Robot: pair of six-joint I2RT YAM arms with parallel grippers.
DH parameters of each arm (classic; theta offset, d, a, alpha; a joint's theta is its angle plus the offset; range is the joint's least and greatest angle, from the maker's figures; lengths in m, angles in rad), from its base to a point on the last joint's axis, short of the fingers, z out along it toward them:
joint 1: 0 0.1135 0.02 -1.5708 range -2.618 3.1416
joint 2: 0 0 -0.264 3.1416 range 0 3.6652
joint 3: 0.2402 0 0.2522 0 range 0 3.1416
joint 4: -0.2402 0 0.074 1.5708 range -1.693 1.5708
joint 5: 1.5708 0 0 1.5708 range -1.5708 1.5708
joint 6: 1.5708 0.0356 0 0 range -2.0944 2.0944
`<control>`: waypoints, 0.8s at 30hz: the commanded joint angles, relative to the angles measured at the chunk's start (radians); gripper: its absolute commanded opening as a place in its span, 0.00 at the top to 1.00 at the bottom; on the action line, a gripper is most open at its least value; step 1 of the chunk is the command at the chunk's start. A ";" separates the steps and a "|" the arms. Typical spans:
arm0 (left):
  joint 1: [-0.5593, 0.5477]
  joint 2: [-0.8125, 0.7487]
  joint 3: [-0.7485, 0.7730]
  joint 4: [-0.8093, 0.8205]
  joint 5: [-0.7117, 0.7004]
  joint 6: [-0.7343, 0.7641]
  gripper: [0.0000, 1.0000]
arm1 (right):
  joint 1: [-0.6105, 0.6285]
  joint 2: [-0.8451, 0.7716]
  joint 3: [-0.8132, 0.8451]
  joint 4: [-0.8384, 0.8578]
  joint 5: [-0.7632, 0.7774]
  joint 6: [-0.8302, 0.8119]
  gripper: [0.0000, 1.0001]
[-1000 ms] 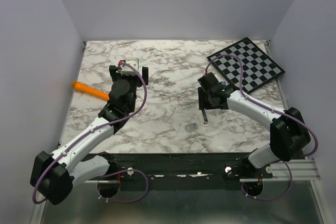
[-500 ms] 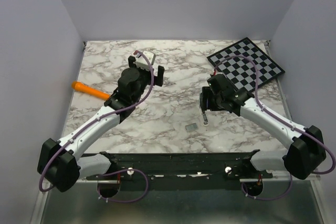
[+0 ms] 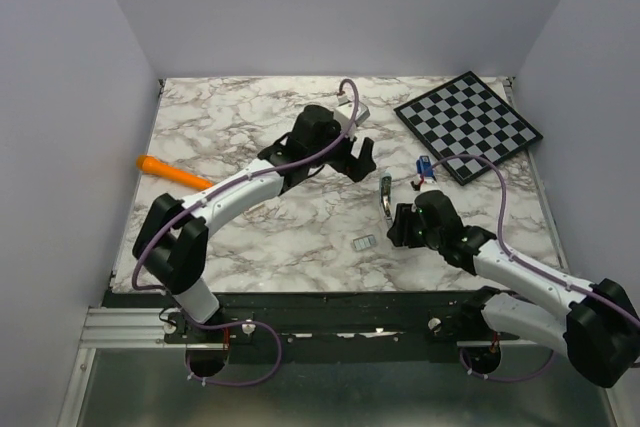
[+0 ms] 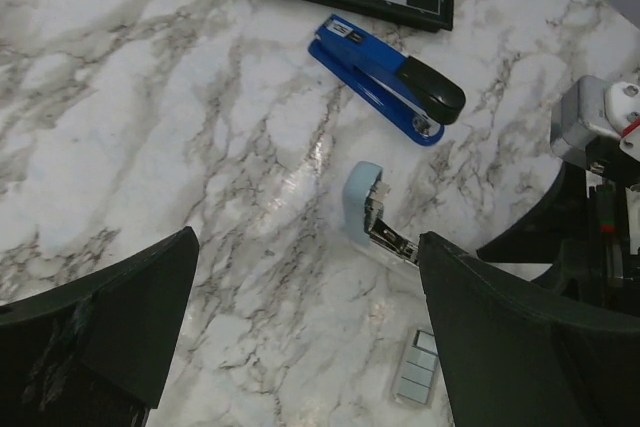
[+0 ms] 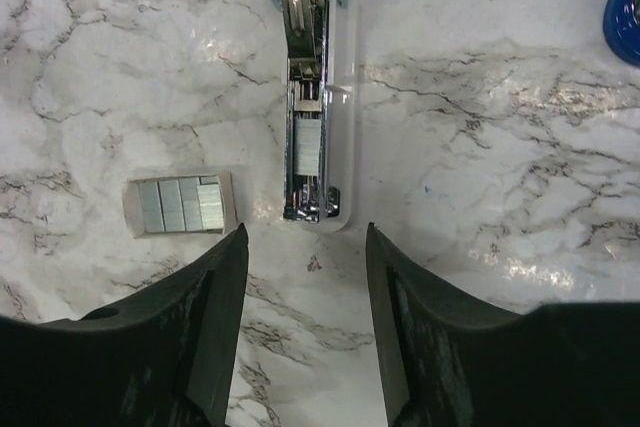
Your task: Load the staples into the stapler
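Observation:
The stapler [image 5: 306,67] lies open on the marble, light blue with a silvery channel that has a strip of staples in it. It also shows in the top view [image 3: 384,195] and the left wrist view [image 4: 372,215]. A small tray of loose staples [image 5: 180,204] lies left of its near end and shows in the other views too [image 3: 364,243] [image 4: 416,379]. My right gripper [image 5: 305,239] is open and empty, just short of the stapler's end [image 3: 402,221]. My left gripper [image 4: 305,332] is open and empty, above and behind the stapler [image 3: 358,159].
A second, dark blue stapler [image 4: 386,79] with a black top lies by the chessboard [image 3: 468,125] at the back right. An orange pen-like stick [image 3: 172,171] lies at the far left.
My left arm has swung right, from the back left to above the stapler. My right gripper has drawn back toward the near edge, away from the stapler. The dark blue stapler is now uncovered.

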 commanded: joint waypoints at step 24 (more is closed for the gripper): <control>-0.058 0.333 0.217 -0.036 0.163 -0.121 0.21 | 0.013 0.178 0.023 0.177 0.058 -0.005 0.71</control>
